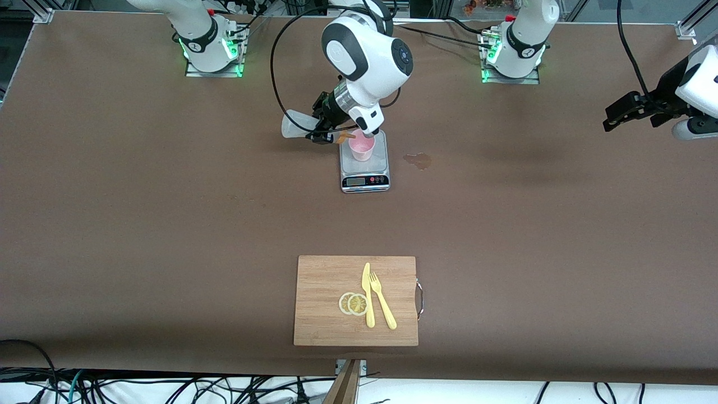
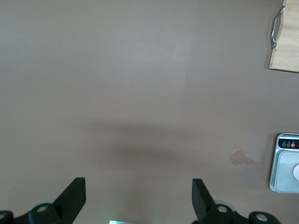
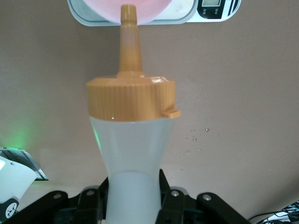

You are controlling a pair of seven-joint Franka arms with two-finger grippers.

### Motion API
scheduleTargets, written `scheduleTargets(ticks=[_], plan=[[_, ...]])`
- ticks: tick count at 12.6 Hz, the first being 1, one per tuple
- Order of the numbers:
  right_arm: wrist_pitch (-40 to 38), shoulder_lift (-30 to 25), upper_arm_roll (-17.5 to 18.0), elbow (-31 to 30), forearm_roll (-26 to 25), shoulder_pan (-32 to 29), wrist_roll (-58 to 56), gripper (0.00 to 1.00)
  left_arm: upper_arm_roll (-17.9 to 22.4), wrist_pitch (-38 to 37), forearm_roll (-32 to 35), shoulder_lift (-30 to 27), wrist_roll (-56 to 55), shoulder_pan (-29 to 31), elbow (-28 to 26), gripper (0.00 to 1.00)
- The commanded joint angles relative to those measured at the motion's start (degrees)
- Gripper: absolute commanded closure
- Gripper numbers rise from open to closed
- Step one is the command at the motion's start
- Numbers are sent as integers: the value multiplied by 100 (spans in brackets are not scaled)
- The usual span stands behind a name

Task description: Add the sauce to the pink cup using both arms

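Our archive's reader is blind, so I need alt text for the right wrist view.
The right tool is shut on the sauce bottle, its orange nozzle aimed at the pink cup. The cup stands on a kitchen scale; droplets speckle the brown table.

The front camera looks down from high across the table at the scale [image 1: 365,167]; the left wrist camera faces bare tabletop, the scale [image 2: 285,163] at its edge; the right wrist camera sits close, facing the scale [image 3: 154,11].
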Motion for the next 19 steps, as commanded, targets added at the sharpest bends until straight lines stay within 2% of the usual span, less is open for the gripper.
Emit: scheduleTargets(ticks=[1,9,11,13,16,19], plan=[[-142,-84,-28,54,-104,62,26,100,-16,-3,24,-154,103,22,-131,0],[-151,-84,-28,54,-113,71,17,100,-16,-3,24,-154,103,22,-131,0],[-204,-84,-28,54,-332,158,17,100,-16,-3,24,-154,103,22,-131,0],[-195,-84,-55,63,-333,150,8,100,-16,-3,32,-154,103,22,-131,0],[-300,-84,-28,387,-324,141,8,100,-16,-3,24,-154,103,22,-131,0],[-318,-84,-37,397,-315,115,-9,100,-16,-3,24,-154,103,22,-131,0]])
